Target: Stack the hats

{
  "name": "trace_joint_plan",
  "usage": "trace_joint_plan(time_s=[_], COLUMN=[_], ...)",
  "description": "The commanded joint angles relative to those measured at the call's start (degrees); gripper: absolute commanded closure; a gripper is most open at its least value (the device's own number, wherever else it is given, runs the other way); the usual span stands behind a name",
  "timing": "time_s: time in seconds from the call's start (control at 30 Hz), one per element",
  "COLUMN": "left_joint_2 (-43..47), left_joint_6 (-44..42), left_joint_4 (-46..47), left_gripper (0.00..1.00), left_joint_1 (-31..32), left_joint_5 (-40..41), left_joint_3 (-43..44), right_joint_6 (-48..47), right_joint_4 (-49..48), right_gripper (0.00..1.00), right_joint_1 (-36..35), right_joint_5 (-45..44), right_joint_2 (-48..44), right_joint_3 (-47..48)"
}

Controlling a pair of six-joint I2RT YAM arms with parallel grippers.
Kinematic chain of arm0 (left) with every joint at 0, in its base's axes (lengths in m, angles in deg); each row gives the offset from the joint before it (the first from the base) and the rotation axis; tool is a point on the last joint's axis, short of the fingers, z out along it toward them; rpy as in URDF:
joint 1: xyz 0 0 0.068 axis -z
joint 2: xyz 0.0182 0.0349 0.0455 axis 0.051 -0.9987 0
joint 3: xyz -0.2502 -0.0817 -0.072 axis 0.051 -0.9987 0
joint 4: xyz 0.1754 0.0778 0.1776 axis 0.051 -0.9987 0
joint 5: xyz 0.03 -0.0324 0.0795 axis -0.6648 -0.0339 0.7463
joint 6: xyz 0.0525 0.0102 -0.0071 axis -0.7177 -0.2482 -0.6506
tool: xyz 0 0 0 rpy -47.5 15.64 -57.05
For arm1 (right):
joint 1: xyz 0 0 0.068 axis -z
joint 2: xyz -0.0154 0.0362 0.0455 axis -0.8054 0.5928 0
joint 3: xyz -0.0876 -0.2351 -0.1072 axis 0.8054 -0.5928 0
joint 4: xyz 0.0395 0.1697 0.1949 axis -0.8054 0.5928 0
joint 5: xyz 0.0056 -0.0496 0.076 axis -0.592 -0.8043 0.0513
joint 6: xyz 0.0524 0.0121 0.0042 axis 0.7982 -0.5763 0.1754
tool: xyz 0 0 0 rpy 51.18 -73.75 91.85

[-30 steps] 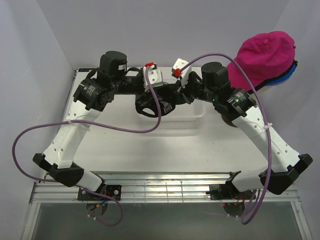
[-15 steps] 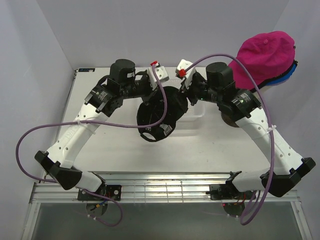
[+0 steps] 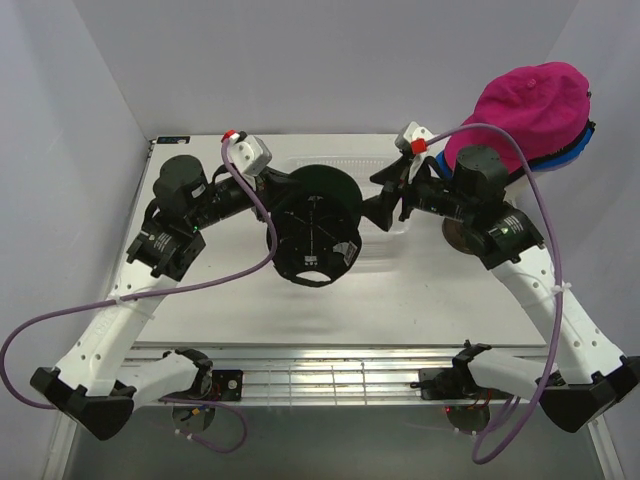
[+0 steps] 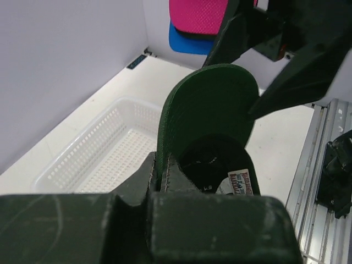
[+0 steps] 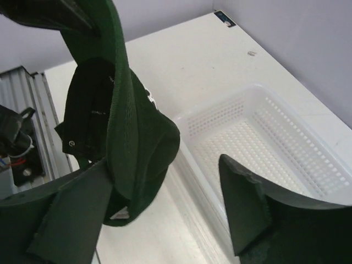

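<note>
Dark-green cap (image 3: 318, 225) hung over the counter (image 3: 450, 290), its brim clamped in the left tool (image 4: 162, 179); the right tool (image 3: 383, 205) gaped beside it. Mid-carry, I judged: next the right tool needed to close on its brim.

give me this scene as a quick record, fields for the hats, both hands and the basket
held hat: dark green cap, up off the table between the two arms
left hand: shut on the cap's brim
right hand: open, cap by one finger
stack: magenta cap on top, blue cap showing beneath, far right
basket: white mesh, below the held cap
</note>
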Motion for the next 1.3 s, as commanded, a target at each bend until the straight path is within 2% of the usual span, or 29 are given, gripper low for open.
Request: trace_joint_plan(time_s=[0.0, 0.03, 0.2, 0.23, 0.3, 0.37, 0.5, 0.53, 0.6, 0.63, 0.67, 0.7, 0.73, 0.8, 0.83, 0.9, 0.97, 1.07, 1.13, 1.17, 1.2, 1.27], left_joint_2=[2.20, 2.20, 2.12, 2.03, 1.94, 1.85, 1.94, 2.03, 2.73, 3.08, 3.43, 3.61, 4.05, 5.27, 5.54, 6.42, 7.12, 8.70, 9.67, 9.94, 10.03, 10.29], left_joint_6=[3.83, 3.66, 3.13, 3.39, 3.48, 3.57, 3.22, 2.78, 0.42, -0.55, -1.87, -4.75, -5.56, -6.19, -6.36, -6.98, -7.94, -8.82, -9.09, -9.52, -9.62, -9.70], left_joint_4=[9.21, 9.30, 9.56, 9.91, 10.09, 10.18, 10.18, 10.09, 9.74, 9.30, 8.43, 6.42, 5.96, 5.70, 5.70, 5.78, 5.87, 6.57, 6.93, 6.93, 7.01, 7.01], left_gripper=[1.00, 1.00, 1.00, 1.00, 1.00, 1.00, 1.00, 1.00, 0.60, 0.46, 0.17, 0.06, 0.02, 0.02, 0.02, 0.02, 0.02, 0.02, 0.02, 0.02, 0.02, 0.02], left_joint_1=[-0.25, -0.34, -0.25, -0.34, -0.34, -0.25, -0.25, -0.34, -0.25, -0.34, -0.34, -0.34, -0.25, -0.34, -0.34, -0.25, -0.17, -0.25, -0.17, -0.08, -0.16, 0.01], left_joint_5=[-3.21, -3.12, -2.85, -2.94, -3.20, -3.12, -0.40, 0.83, 4.61, 5.66, 5.94, 5.42, 4.98, 5.58, 5.85, 6.37, 6.73, 7.61, 7.61, 7.43, 7.26, 7.08], left_joint_3=[-2.53, -2.62, -2.88, -3.05, -3.32, -3.49, -4.72, -4.99, -5.69, -5.61, -5.26, -4.73, -4.38, -4.46, -4.55, -5.07, -6.39, -8.58, -9.38, -9.82, -10.00, -10.26], right_joint_6=[7.71, 8.23, 11.13, 11.49, 11.49, 10.79, 5.88, 1.86, -1.41, -4.39, -6.07, -7.74, -9.67, -15.12, -17.05, -22.77, -26.81, -37.61, -50.95, -56.22, -67.41, -77.67], right_joint_4=[-10.61, -10.70, -12.28, -13.06, -13.33, -13.16, -9.57, -8.08, -3.34, -2.10, -0.95, 0.80, 1.43, 0.65, -0.40, -3.65, -10.15, -21.47, -27.80, -35.23, -39.13, -44.86], right_gripper=[0.24, 0.33, 0.55, 0.67, 0.76, 0.91, 0.92, 0.92, 0.92, 0.92, 0.92, 0.92, 0.92, 0.92, 0.92, 0.92, 0.92, 0.92, 0.92, 0.92, 0.92, 0.92], right_joint_1=[0.05, 0.05, 0.05, 0.05, 0.05, -0.04, 0.05, 0.05, 0.05, 0.05, 0.05, -0.04, 0.05, 0.05, -0.04, 0.05, 0.05, -0.65, -1.18, -1.18, -1.18, -1.18], right_joint_5=[1.53, 2.22, 4.08, 4.34, 4.43, 4.69, 5.66, 3.57, 0.40, -3.18, -5.04, -7.15, -12.22, -18.57, -24.52, -29.65, -37.38, -48.63, -55.41, -56.82, -57.70, -55.70], right_joint_2=[1.33, 2.90, 5.20, 5.46, 5.55, 5.82, 6.78, 7.31, 9.58, 10.55, 11.69, 12.92, 15.55, 19.68, 20.92, 24.17, 26.02, 28.58, 29.19, 29.11, 29.02, 28.50], right_joint_3=[1.59, 2.39, 3.71, 3.62, 3.80, 4.59, 7.57, 10.19, 13.54, 15.47, 19.58, 21.79, 23.99, 30.06, 31.91, 36.47, 39.03, 42.29, 41.86, 40.90, 39.85, 36.59])
